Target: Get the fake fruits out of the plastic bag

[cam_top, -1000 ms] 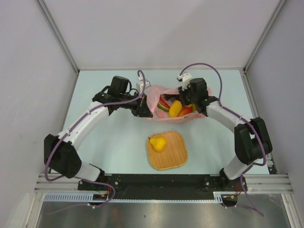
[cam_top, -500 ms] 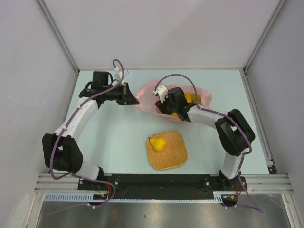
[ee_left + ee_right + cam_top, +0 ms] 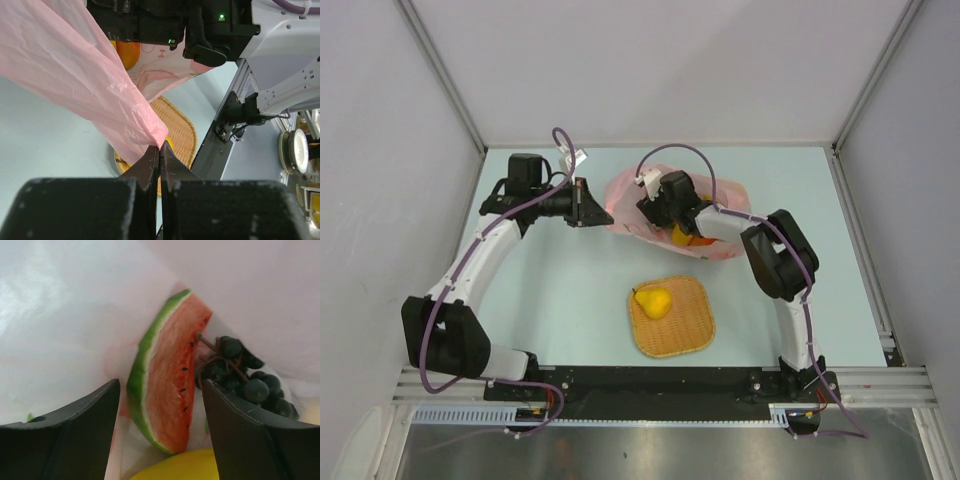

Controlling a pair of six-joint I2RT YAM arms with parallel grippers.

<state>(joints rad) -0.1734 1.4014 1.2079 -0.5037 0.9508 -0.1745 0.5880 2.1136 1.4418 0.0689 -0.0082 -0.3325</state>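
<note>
Jaws on your left gripper are clamping the plastic bag at lower centre; those on your right gripper are standing apart, framing the watermelon slice mid-frame.

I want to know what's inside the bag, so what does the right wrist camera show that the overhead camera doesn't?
Right wrist only: a watermelon slice framed by the open right claw, dark grapes beside it. Overhead only: a pear on the woven tray, and the left claw gripping the pink plastic bag. Both: the bag itself.

Pale-blue table, plain grey walls.
</note>
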